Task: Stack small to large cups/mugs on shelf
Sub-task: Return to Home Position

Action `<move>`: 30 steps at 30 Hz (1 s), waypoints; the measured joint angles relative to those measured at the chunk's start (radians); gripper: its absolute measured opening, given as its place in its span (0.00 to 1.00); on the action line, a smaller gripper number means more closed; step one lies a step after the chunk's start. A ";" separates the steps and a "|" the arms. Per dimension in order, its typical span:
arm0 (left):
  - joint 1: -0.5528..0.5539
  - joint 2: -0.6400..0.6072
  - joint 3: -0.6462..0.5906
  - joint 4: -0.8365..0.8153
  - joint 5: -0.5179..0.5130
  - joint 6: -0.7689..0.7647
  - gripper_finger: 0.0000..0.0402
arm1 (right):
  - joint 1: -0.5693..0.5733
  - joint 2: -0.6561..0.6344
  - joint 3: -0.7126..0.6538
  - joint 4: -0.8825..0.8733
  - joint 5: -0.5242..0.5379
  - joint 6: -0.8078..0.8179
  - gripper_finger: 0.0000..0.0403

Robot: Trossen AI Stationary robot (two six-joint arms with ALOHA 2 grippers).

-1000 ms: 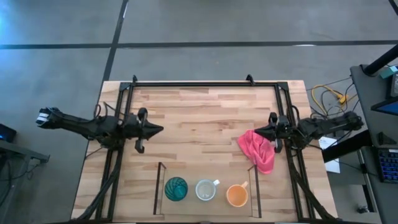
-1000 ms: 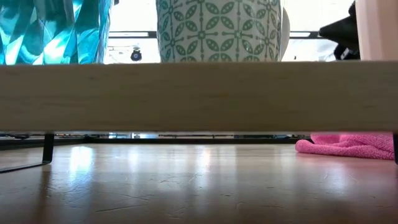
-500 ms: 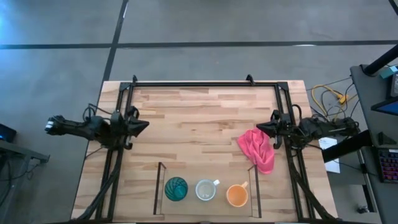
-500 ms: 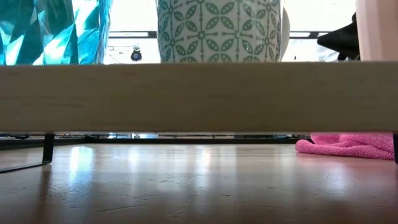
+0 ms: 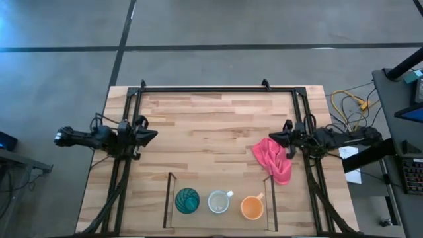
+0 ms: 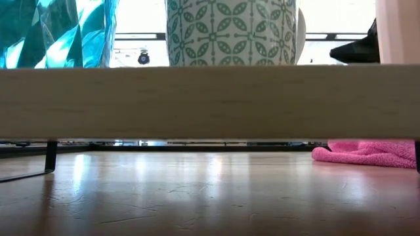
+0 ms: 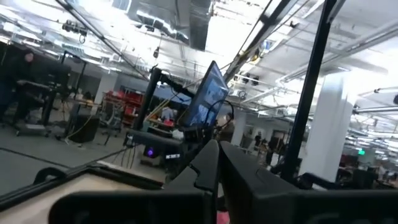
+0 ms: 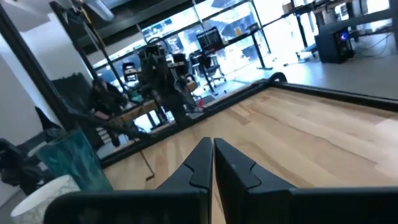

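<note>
Three cups stand upright in a row on the shelf, a light wood bay between two dark side panels at the table's near edge: a teal tumbler at the left, a white mug in the middle, an orange mug at the right. In the low view the tumbler and the patterned mug show above the shelf board. My left gripper is shut and empty over the table's left side. My right gripper is shut and empty at the right, well above a pink cloth.
A pink cloth lies crumpled on the table beside the shelf's right panel, under my right gripper. Black frame rails run along the table's far, left and right sides. Bare wood lies between the two grippers.
My left gripper has drawn back toward the table's left edge, still shut. The three cups and the pink cloth have stayed where they were.
</note>
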 joint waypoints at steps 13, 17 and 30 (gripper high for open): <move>0.002 -0.009 -0.001 -0.291 -0.037 -0.116 0.00 | -0.002 0.001 0.002 -0.020 -0.023 0.004 0.02; 0.002 -0.010 -0.002 -0.335 -0.067 -0.135 0.00 | -0.002 0.006 0.002 -0.021 -0.023 -0.006 0.02; 0.002 -0.010 0.022 -0.386 -0.118 -0.018 0.00 | -0.002 0.014 0.002 -0.022 -0.023 -0.076 0.02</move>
